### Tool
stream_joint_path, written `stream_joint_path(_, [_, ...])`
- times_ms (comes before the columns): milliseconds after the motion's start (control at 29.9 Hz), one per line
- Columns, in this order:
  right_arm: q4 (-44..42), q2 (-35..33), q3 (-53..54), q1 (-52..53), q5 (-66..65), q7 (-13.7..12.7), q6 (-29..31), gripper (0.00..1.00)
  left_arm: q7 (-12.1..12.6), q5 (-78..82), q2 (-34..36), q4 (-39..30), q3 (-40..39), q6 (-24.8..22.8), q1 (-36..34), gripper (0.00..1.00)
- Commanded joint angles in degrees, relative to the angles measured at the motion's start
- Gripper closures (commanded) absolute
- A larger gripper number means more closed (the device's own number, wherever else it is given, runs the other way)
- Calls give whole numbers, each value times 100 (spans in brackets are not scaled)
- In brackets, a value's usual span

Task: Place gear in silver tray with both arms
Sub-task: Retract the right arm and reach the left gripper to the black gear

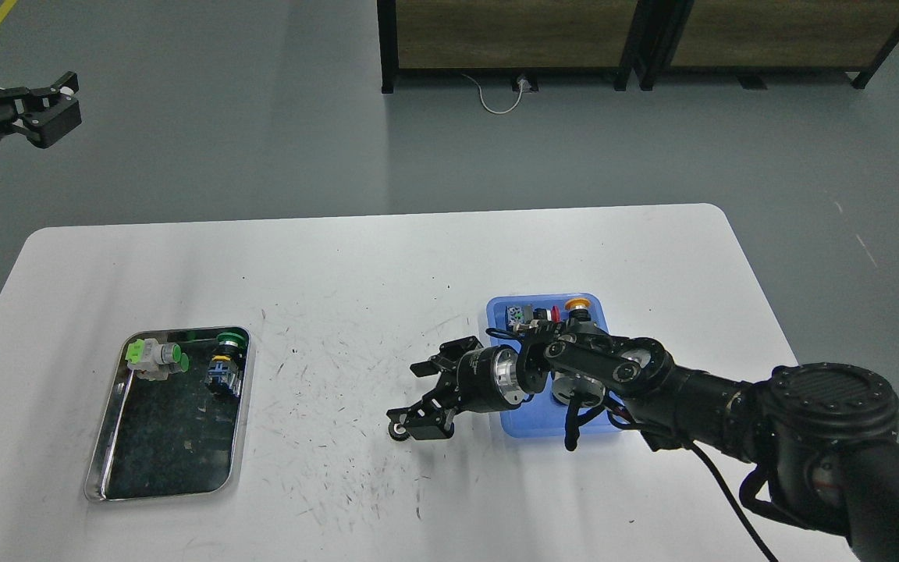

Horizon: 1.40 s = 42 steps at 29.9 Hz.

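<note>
The silver tray [110, 437] lies on the left of the white table and holds a green-and-white push-button part [154, 357] and a green-capped black and blue switch [225, 363]. My right gripper [412, 392] is open, low over the table's middle, pointing left. A small dark gear [397, 432] lies on the table right beside the tip of its near finger, outside the gap between the fingers. My left gripper [42, 109] is open and empty, held high at the far left, off the table.
A blue plastic tray [531, 428] sits under my right forearm and holds several parts, among them a yellow-capped button [574, 303]. Dark wooden cabinets [512, 35] stand on the floor beyond the table, with a white cable [496, 97] in front.
</note>
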Motion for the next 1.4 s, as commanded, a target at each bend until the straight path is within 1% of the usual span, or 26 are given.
stream_joint_path(0, [-33,0,281,272,4,-30,-18,5,-25,1,57,-18,9,-88,-1,1])
stream_joint_path(134, [-147,-52,851,676,30,-21,-53,4,-69,45,57,-105,36,-359,-1,1])
stream_joint_path(201, [-226,-306,1150,895,118,-21,-62,4,-69,62,-13,-184,97,-501,8,1])
stream_joint_path(267, [-288,-605,1370,1107,206,-21,-97,4,-78,115,-118,-281,132,-518,25,1])
stream_joint_path(368, [-376,-1053,1730,1292,250,-21,-194,4,-86,413,-548,-430,150,-519,218,1])
stream_joint_path(501, [-438,-1624,2179,1380,250,-13,-378,2,-157,888,-1286,-553,159,-527,490,1])
stream_joint_path(635, [-438,-2125,2364,1538,259,-13,-580,2,-166,1335,-2086,-677,272,-527,868,2])
stream_joint_path(735, [-455,-2355,2452,1635,285,-21,-668,2,-174,1617,-2631,-694,404,-519,1141,1])
stream_joint_path(869, [-455,-2478,2444,1696,373,-39,-669,2,-253,2021,-3194,-686,694,-466,1527,1])
stream_joint_path(1003, [-490,-2470,2400,1732,373,-83,-677,2,-306,2285,-3494,-677,809,-370,1896,1])
stream_joint_path(1270, [-684,-2259,2365,1740,364,-92,-686,2,-315,2769,-3529,-659,879,-185,2608,1])
stream_joint_path(1337, [-701,-2224,2365,1740,356,-92,-686,2,-341,2953,-3538,-624,888,-141,2749,1])
stream_joint_path(1370, [-710,-2215,2365,1740,355,-92,-704,2,-394,3041,-3538,-615,906,-115,2828,1])
